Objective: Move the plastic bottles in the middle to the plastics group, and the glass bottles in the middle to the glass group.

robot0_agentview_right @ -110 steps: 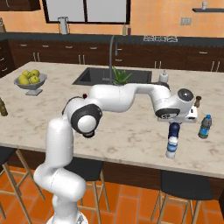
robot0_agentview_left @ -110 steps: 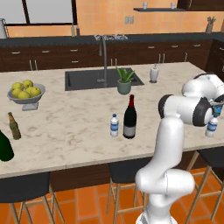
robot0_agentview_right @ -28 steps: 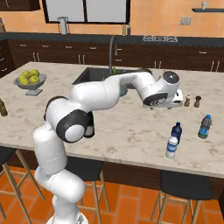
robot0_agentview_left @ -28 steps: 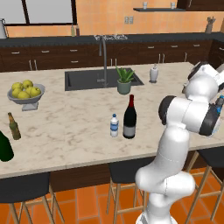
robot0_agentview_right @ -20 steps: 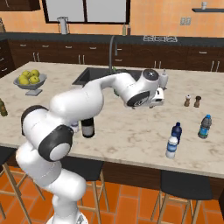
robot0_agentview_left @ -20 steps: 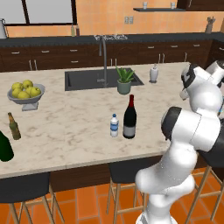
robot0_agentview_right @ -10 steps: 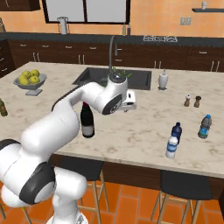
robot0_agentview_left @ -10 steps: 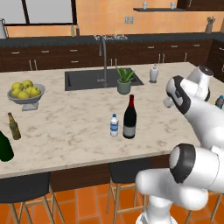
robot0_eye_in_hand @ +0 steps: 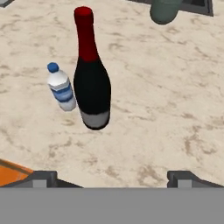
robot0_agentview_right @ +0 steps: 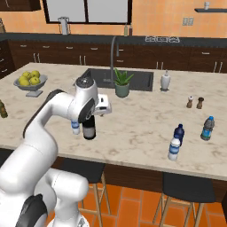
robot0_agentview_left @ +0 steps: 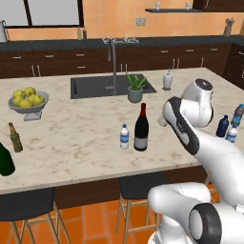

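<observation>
The tall dark wine bottle (robot0_agentview_left: pixel 141 127) with a red top stands mid-counter, and a small clear plastic bottle (robot0_agentview_left: pixel 124 137) with a blue cap stands just left of it. The hand view looks down on this wine bottle (robot0_eye_in_hand: pixel 92 83) and small bottle (robot0_eye_in_hand: pixel 61 87). My gripper (robot0_eye_in_hand: pixel 113 178) is open and empty, and hovers short of them. From the right base view my gripper (robot0_agentview_right: pixel 106 107) hangs just right of the wine bottle (robot0_agentview_right: pixel 89 131). At the right end stand a dark blue bottle (robot0_agentview_right: pixel 178 133), a pale-labelled clear bottle (robot0_agentview_right: pixel 174 149) and a blue-labelled bottle (robot0_agentview_right: pixel 206 127). At the far left stand a brown beer bottle (robot0_agentview_left: pixel 15 138) and a green bottle (robot0_agentview_left: pixel 5 159).
A potted plant (robot0_agentview_left: pixel 135 88) and the sink (robot0_agentview_left: pixel 95 86) lie behind the wine bottle. A fruit bowl (robot0_agentview_left: pixel 27 100) sits at the back left. A soap dispenser (robot0_agentview_left: pixel 167 80) stands behind, and salt and pepper shakers (robot0_agentview_right: pixel 195 102) stand towards the right end.
The arm has swung from the right end of the counter to the middle, bringing the open gripper close to the wine bottle. The dark blue bottle has been set down at the right end; no other bottle has moved.
</observation>
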